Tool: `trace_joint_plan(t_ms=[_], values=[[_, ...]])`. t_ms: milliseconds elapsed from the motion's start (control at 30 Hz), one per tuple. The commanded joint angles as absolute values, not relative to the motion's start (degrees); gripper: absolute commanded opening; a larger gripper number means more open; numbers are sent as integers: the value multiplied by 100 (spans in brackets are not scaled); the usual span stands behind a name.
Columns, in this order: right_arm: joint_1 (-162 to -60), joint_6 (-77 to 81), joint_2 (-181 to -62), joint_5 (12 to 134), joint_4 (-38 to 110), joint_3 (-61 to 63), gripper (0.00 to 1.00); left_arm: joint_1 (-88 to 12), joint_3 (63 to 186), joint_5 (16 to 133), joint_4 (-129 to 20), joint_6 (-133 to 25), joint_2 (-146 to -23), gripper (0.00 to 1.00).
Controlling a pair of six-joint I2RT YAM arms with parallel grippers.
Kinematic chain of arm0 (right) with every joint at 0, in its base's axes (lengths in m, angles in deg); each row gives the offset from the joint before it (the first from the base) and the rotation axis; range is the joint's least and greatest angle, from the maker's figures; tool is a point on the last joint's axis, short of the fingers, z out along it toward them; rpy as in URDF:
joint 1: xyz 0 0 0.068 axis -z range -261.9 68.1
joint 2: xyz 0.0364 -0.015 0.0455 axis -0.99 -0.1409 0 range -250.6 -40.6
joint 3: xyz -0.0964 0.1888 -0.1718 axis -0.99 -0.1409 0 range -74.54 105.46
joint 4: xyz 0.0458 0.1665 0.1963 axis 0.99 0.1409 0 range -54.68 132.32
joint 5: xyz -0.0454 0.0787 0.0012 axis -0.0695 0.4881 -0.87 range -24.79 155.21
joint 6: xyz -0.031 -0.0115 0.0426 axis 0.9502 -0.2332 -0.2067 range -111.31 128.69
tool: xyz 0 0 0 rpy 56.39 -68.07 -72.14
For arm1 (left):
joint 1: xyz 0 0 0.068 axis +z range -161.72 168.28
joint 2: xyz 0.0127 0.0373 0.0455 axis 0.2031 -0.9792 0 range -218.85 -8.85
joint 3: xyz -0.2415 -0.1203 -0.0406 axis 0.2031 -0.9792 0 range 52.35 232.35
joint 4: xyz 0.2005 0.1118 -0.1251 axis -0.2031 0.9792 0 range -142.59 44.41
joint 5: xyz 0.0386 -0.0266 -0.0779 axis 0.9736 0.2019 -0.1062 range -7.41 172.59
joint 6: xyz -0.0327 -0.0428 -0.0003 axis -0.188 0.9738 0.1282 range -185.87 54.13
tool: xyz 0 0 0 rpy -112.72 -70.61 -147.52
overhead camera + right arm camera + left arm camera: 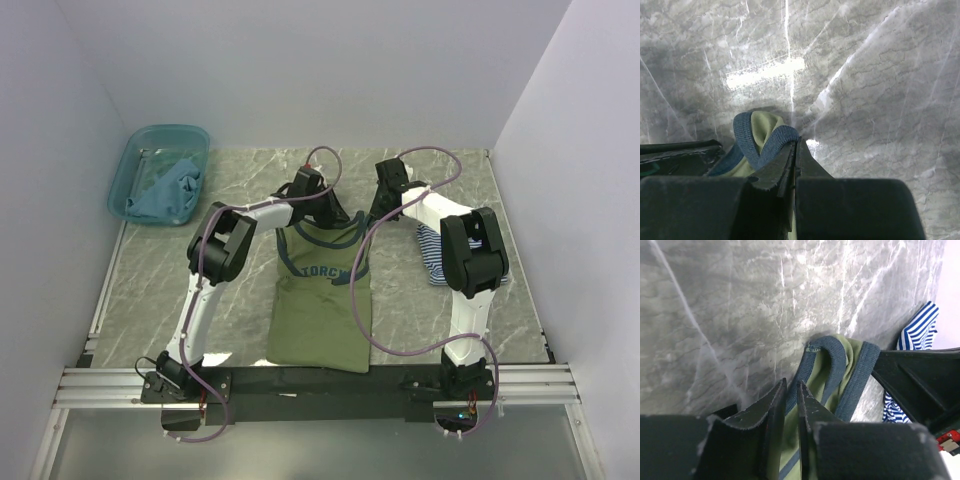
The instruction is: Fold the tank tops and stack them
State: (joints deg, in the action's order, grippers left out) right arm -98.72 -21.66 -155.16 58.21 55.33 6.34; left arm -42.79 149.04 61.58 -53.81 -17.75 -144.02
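Pinching one strap of the olive tank top (320, 300), spread mid-frame, your right pincer (796, 145) is clamped. Your left pincer (791, 385) moves slightly open over the neckline, hold uncertain. Once both hold, lift evenly.

Olive-green soft tank top (322, 300) carries dark blue trim and lettering. Striped soft tank top (432, 262) at 3 o'clock is navy and white. Grey marbled table (150, 290) shows white veins.

Grey marbled counter (150, 290). I see a green tank top (320, 310) spread flat at its middle, hem toward the near edge. Striped tank top (432, 262) bunched just to its right. Teal basin (118, 185) at the far left corner, blue tank top (170, 190) crumpled inside.
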Motion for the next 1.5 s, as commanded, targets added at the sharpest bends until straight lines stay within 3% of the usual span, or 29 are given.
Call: trace_joint_plan(t_ms=[0,33,133,200,667,1133,1367,1467], values=[[-9825,-2190,-15345,5766,5360,746,0,-4231,14868,6369,-5277,-1929,-13990,20],[-9825,-2190,-15336,5766,5369,772,0,-4222,14842,6369,-5277,-1929,-13903,21],[-9825,-2163,-15249,5800,5221,694,0,-4187,14605,6396,-5391,-2042,-13578,36],[-9825,-2155,-15257,5792,5228,711,0,-4195,14630,6396,-5295,-2069,-13550,36],[-9816,-2216,-15134,5862,5105,641,0,-4371,14278,6668,-4539,-2078,-13646,9],[-9834,-2111,-14976,5730,5290,623,0,-4107,15202,7925,-3844,-2166,-14165,11],[-9834,-2101,-14827,5845,5211,360,35,-4028,15272,7600,-4046,-2219,-14244,13],[-9833,-2216,-14617,5941,5193,114,34,-4019,15325,7539,-4064,-2236,-14288,13]])
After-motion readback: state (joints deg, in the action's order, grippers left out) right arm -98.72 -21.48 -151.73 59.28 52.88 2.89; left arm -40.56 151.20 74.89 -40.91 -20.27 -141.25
